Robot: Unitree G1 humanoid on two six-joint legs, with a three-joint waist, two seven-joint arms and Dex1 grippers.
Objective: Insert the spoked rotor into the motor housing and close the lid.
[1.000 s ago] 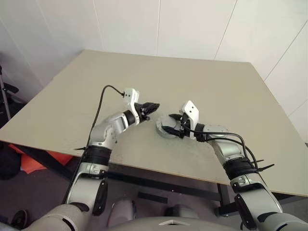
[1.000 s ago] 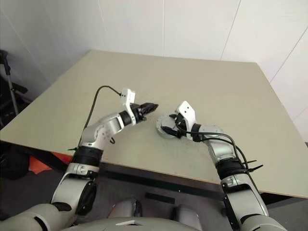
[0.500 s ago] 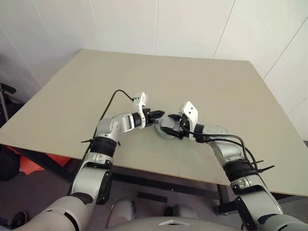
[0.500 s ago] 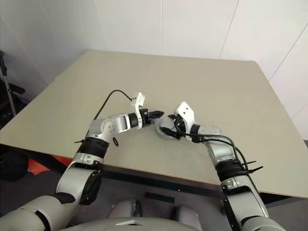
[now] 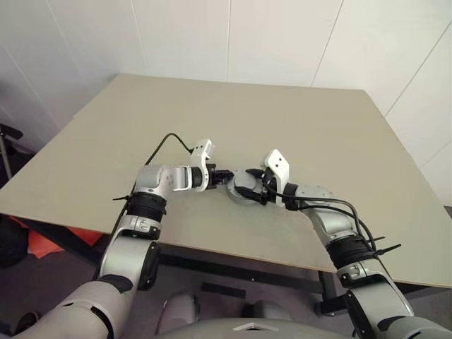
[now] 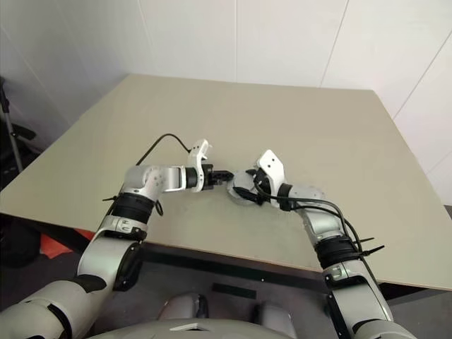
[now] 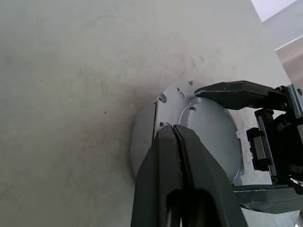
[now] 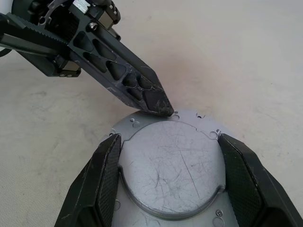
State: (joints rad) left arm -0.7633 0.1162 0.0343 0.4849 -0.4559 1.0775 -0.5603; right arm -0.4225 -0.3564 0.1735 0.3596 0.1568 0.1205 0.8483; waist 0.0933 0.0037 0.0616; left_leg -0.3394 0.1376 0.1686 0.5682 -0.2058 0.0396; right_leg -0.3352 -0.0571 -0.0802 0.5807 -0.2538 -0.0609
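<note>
- Motor housing (image 8: 173, 170) sits on the surface (image 5: 304, 127), a bit toward the near edge of centre. Squat round silver metal body; its flange shows small holes and notches.
- Lid (image 8: 171, 163) is seated on top of the housing: thin round disc, plain grey face up, fine scratches all over, small tabs at the rim.
- Windings and rotor are hidden under the lid, so I cannot tell what is inside.
- Right gripper (image 8: 173, 179) comes in from the housing's 3 o'clock (head view). Its two black fingers (image 8: 106, 175) stand wide apart, one on each side of the lid and close against its rim. Whether they actually press the metal I cannot tell.
- Left gripper (image 7: 176, 130) comes in from the housing's 9 o'clock, angled slightly down. Its black fingers are pressed together with nothing between them, forming one pointed tip.
- That tip rests at the lid's edge where it meets the flange, next to a small flange hole, on the side away from the right wrist.
- Left fingers have a cut-out, lattice-like side profile in black plastic, seen in the right wrist view.
- Surface is a flat, matte beige board, slightly mottled up close.
- White panelled wall (image 5: 233, 35) behind the surface at 12 o'clock.
</note>
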